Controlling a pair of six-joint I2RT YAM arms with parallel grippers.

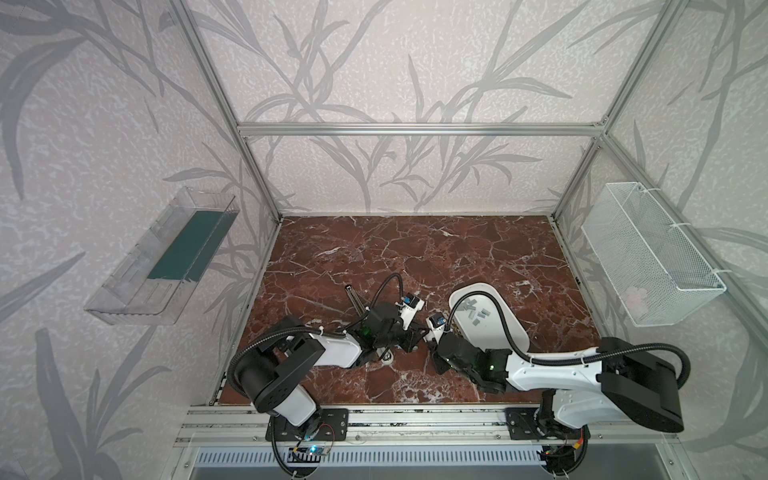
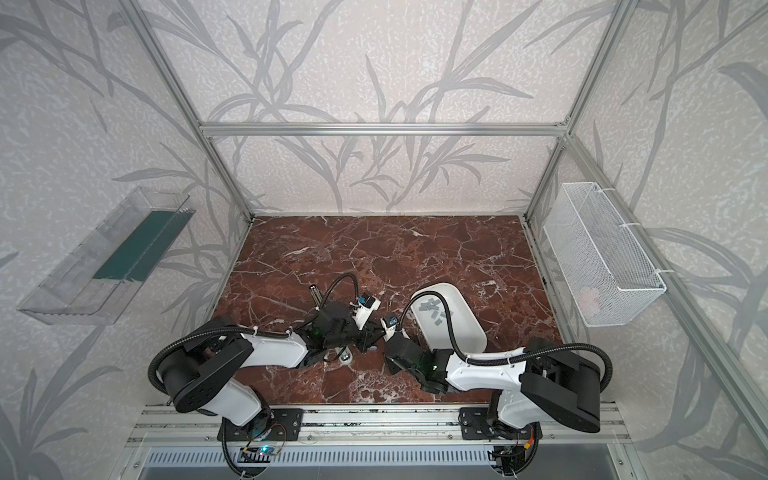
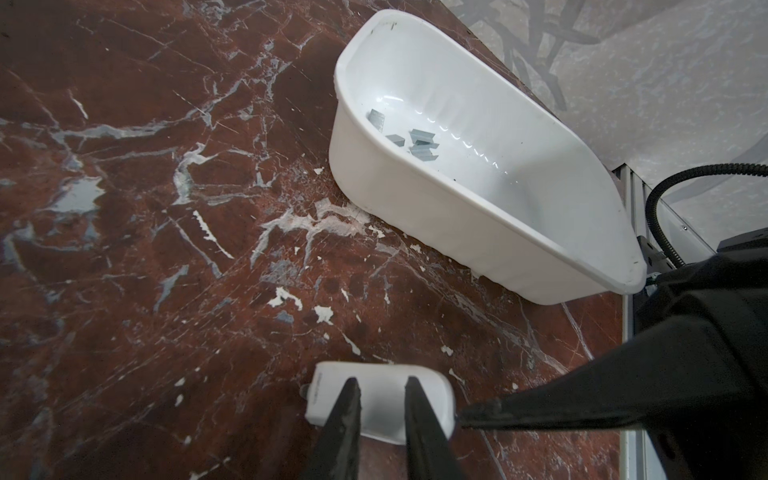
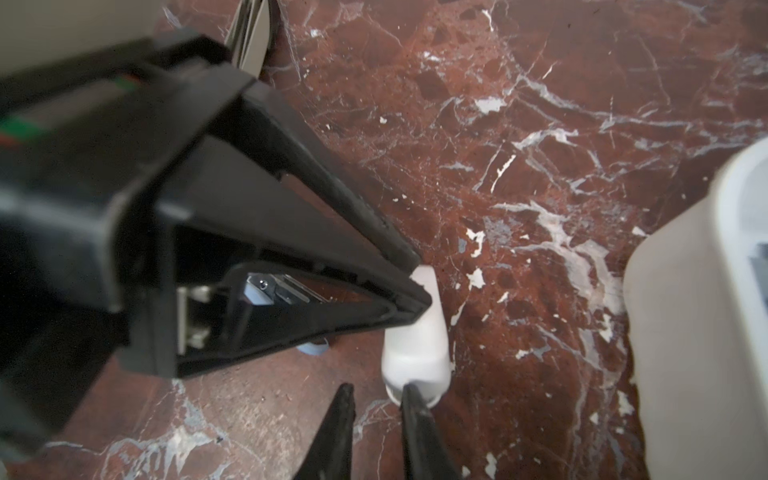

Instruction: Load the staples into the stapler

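Red-brown marbled bench (image 1: pixel 415 249) is enclosed by leaf-patterned walls (image 1: pixel 374 62). Low over its near middle, the two tools are brought tip to tip. The left tool (image 3: pixel 381 379) is seen clamped on one end of the white stapler (image 4: pixel 415 345), which is held just above the bench. The right tool (image 4: pixel 378 388) is set at the stapler's other end with its jaws a little apart, bench showing between them and one fingertip (image 4: pixel 409 392) against the white body. The staples (image 3: pixel 415 143) are left loose in a white tub (image 3: pixel 457 232) just beside the right tool, on its side away from the left tool. A slim metal piece (image 1: pixel 352 296) is seen behind the left tool (its nature cannot be told).
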